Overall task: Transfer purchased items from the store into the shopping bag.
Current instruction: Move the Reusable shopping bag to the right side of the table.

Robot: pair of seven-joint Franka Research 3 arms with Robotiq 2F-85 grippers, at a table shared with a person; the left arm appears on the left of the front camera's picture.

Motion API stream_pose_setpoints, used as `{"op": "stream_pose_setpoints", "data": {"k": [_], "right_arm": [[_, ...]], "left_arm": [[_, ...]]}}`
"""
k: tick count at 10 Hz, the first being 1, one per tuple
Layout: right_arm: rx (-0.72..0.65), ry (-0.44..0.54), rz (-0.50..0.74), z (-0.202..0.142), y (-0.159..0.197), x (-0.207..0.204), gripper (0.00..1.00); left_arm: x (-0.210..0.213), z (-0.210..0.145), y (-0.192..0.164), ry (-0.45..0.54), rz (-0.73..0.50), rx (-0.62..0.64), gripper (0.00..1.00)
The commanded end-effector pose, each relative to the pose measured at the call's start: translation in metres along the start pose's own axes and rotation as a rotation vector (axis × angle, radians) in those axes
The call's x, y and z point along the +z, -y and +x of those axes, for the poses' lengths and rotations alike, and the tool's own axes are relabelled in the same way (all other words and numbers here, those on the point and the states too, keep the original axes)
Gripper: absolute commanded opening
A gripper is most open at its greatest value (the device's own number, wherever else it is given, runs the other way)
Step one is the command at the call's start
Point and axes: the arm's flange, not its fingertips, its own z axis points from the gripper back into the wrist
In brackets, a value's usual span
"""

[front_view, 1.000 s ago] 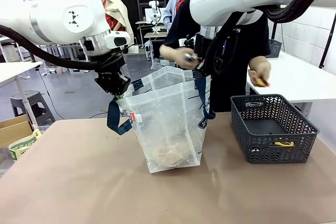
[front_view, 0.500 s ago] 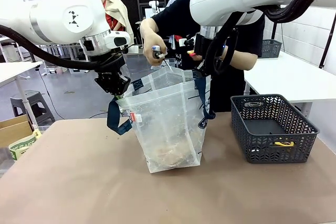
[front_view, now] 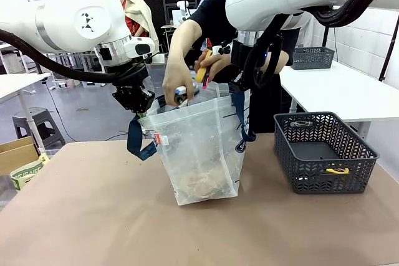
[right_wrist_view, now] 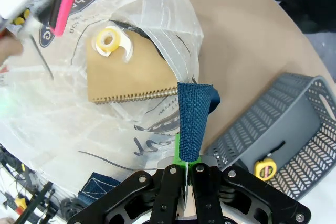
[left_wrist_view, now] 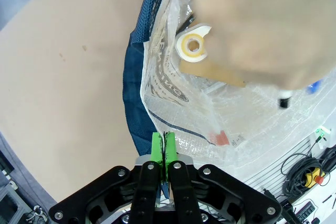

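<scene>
Clearance over the mouth of the large translucent white plastic shopping bag [front_view: 199, 147] is taken up by the person's two hands. One hand [front_view: 176, 76] reaches down to the rim with a white marker [front_view: 182, 91]. The other hand [front_view: 213, 65] sits just above and behind it, gripping a pink highlighter [right_wrist_view: 63, 11] among other pens.

The left gripper [left_wrist_view: 164, 148] has its green pads pressed together on the bag's plastic rim, just beside a navy strap handle [left_wrist_view: 137, 93]. The right gripper [right_wrist_view: 185, 166] is pinched closed on the opposite navy strap [right_wrist_view: 193, 124]. Between them the mouth is held wide.

The bag stands upright at mid-worktop. A brown spiral-bound notebook [right_wrist_view: 131, 85] lies at its bottom with a white tape roll [right_wrist_view: 109, 41] on top.

The brown worktop [front_view: 93, 216] is bare in front of the bag and to the robot's left. On the robot's right, apart from the bag, stands a dark grey mesh basket [front_view: 324, 151] holding a yellow tape measure [front_view: 336, 169]. A white table [front_view: 349, 95] lies beyond it.
</scene>
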Motion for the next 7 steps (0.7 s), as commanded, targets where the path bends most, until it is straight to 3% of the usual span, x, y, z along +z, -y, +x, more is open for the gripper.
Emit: {"op": "stream_pose_setpoints", "data": {"k": [1,7], "right_arm": [[-0.006,0.001,-0.001,-0.0007,0.0011,0.0009,0.00],[-0.006,0.001,-0.001,-0.0007,0.0011,0.0009,0.00]], "left_arm": [[0.0003,-0.0006,-0.0005,0.000,0.006,0.011,0.00],[0.0003,-0.0006,-0.0005,0.000,0.006,0.011,0.00]]}}
